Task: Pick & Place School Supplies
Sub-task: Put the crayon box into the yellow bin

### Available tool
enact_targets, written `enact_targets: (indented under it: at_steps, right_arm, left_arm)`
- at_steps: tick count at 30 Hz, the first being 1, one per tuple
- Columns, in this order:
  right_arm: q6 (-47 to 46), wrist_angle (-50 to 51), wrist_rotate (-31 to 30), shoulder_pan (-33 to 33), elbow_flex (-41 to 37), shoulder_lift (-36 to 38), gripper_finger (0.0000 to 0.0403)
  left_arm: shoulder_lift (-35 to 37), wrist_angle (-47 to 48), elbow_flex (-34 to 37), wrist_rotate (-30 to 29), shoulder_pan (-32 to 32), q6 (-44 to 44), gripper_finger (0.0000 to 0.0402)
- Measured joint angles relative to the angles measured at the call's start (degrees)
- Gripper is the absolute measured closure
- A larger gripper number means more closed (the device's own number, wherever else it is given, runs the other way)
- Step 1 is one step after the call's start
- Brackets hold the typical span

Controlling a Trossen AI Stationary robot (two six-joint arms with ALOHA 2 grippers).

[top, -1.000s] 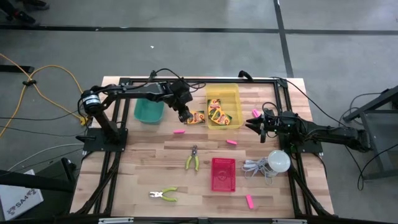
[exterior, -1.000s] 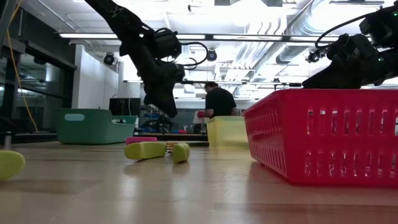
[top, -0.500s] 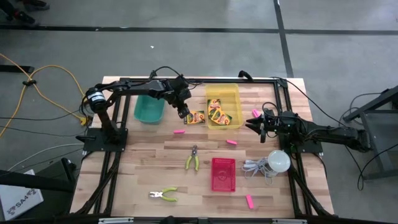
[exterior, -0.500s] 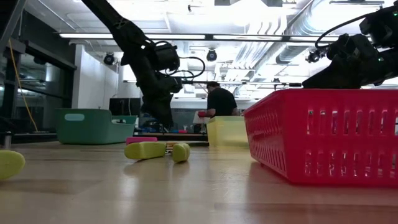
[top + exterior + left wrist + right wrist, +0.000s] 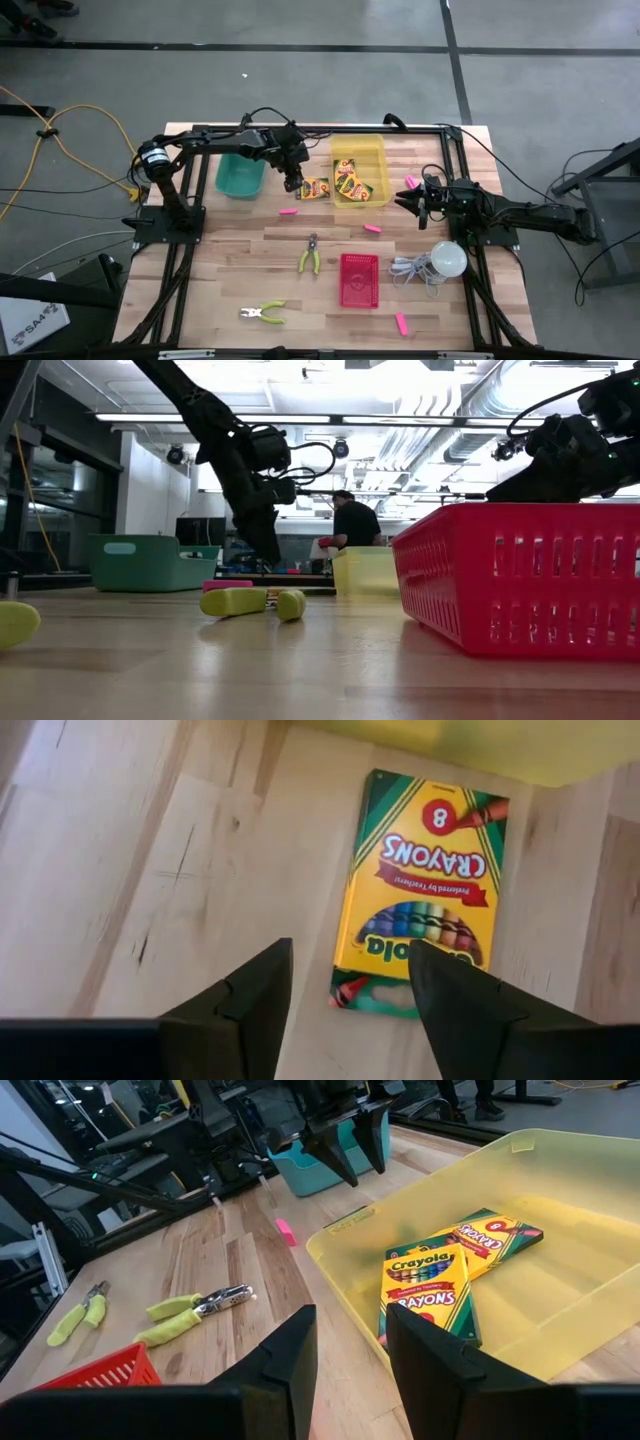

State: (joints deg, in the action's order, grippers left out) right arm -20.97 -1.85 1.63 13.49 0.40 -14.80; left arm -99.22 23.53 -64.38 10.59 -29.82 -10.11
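Two crayon boxes [image 5: 430, 1285] already in yellow bin [image 5: 372, 148], one loose crayon box [image 5: 420, 890] flat on table just outside bin wall, directly under left gripper [image 5: 345, 985] with fingers spread, nothing pinched. Looks like pick step on that box: needs descent with fingers straddling it, then close and lift over bin wall. Farther out: right gripper [image 5: 350, 1342] parked beside bin, fingers apart and empty; pink erasers [image 5: 288, 211] scattered, not yet collected.

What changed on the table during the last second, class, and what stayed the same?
The left gripper moved down slightly toward the crayon box lying beside the yellow bin, and its jaws opened. The right gripper, the bin's boxes and the erasers stayed put.
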Motion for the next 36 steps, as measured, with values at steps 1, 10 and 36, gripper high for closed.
enact_targets:
  at_steps: [1, 10, 36]
  right_arm:
    - [0.0, 0.02, 0.0, -0.01, 0.0, 0.01, 0.0292]
    - [0.0, 0.0, -0.02, 0.0, 0.0, 0.0, 0.0292]
    - [0.0, 0.0, 0.02, -0.01, 0.0, -0.01, 0.0292]
  left_arm:
    - [0.0, 0.01, 0.0, 0.0, 0.0, 0.0, 0.0206]
    - [-1.75, 1.43, -0.04, 2.63, -0.2, -1.07, 0.0206]
    - [-4.76, 7.53, -0.26, 14.18, -3.28, 19.0, 0.0206]
